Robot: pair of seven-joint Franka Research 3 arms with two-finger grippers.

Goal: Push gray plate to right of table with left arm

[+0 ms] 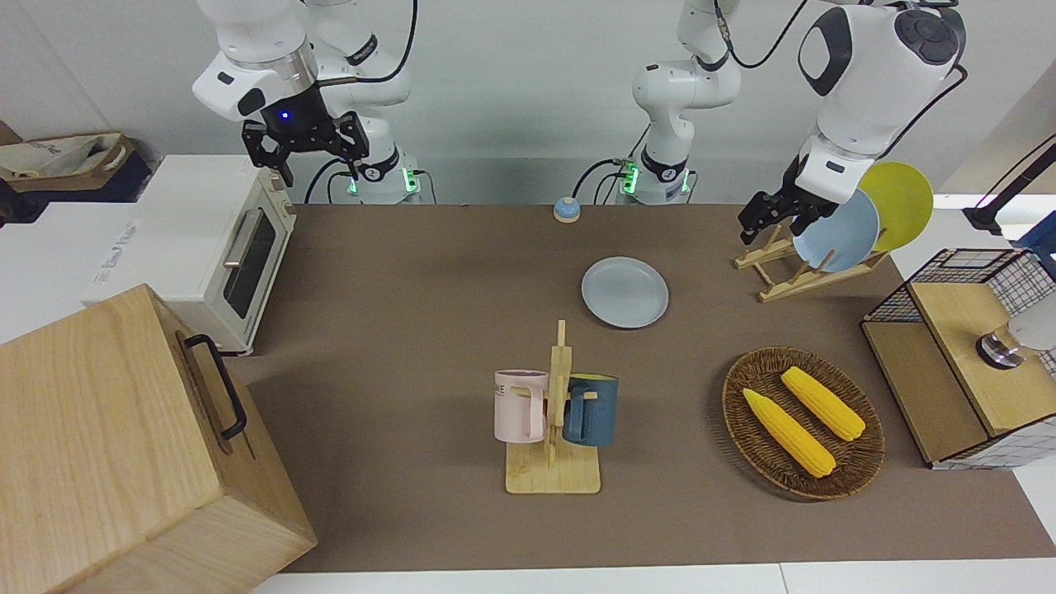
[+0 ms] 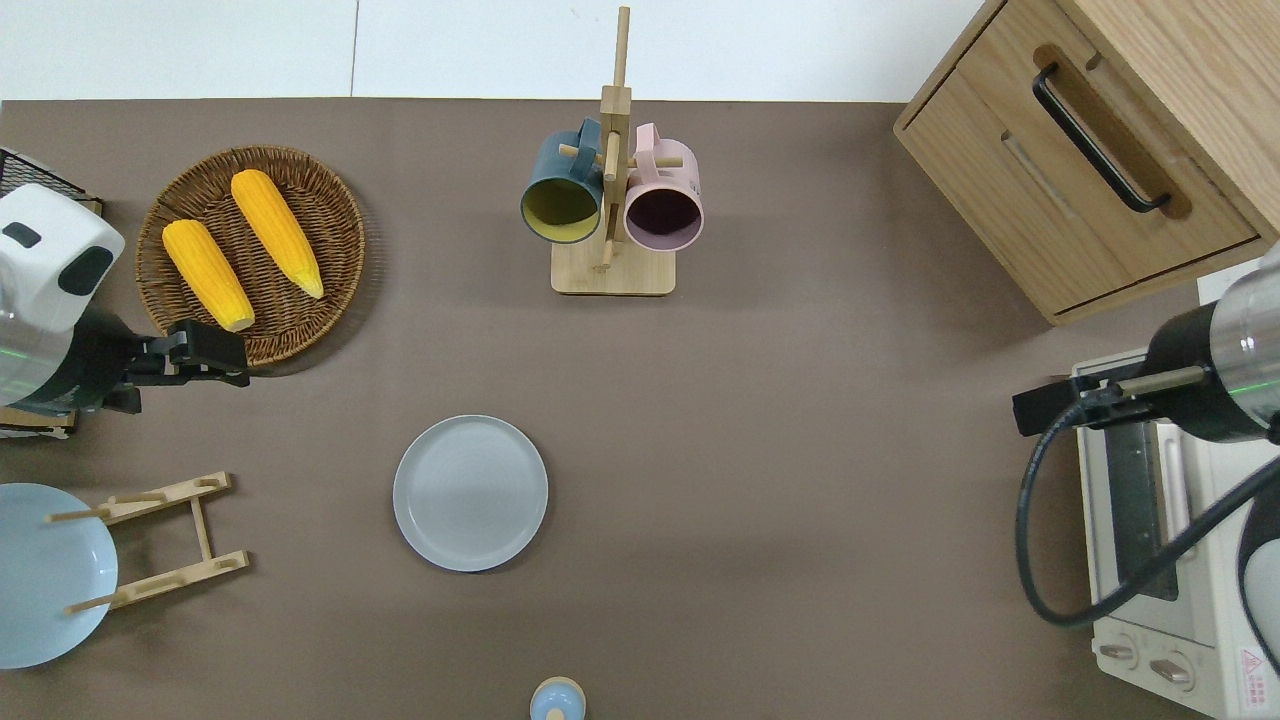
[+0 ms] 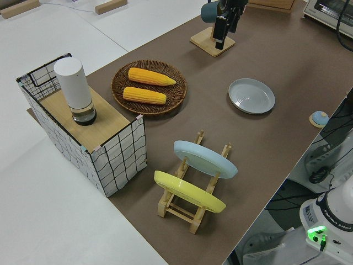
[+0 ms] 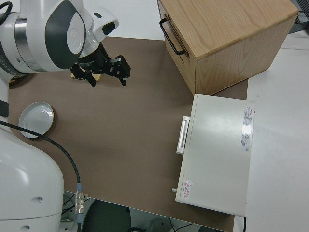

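The gray plate [image 2: 470, 493] lies flat on the brown surface [image 2: 800, 450], about midway along its length and on the half nearer the robots, with nothing touching it. A small blue bell [image 2: 557, 700] sits nearer the robots than the plate, at the surface's edge. Farther from the robots stands a wooden mug rack [image 2: 612, 200] with a dark blue mug [image 2: 560, 190] and a pink mug [image 2: 664, 200] hanging on it. Toward the left arm's end, a wooden dish rack [image 2: 191, 494] holds a sky-blue plate [image 1: 837, 231] and a yellow plate [image 1: 903, 202] on edge, and a wicker basket [image 2: 330, 200] holds two corn cobs [image 2: 240, 245]. The left pincer [image 2: 222, 360] hangs in the air over the nearer rim of the basket, well apart from the gray plate; it has hold of nothing, and its fingers stand wide apart. The right pincer [image 1: 305, 144] is parked, its fingers spread wide and empty. At the right arm's end stand a white toaster oven [image 1: 223, 247] and a wooden cabinet [image 1: 124, 445] with a black handle.
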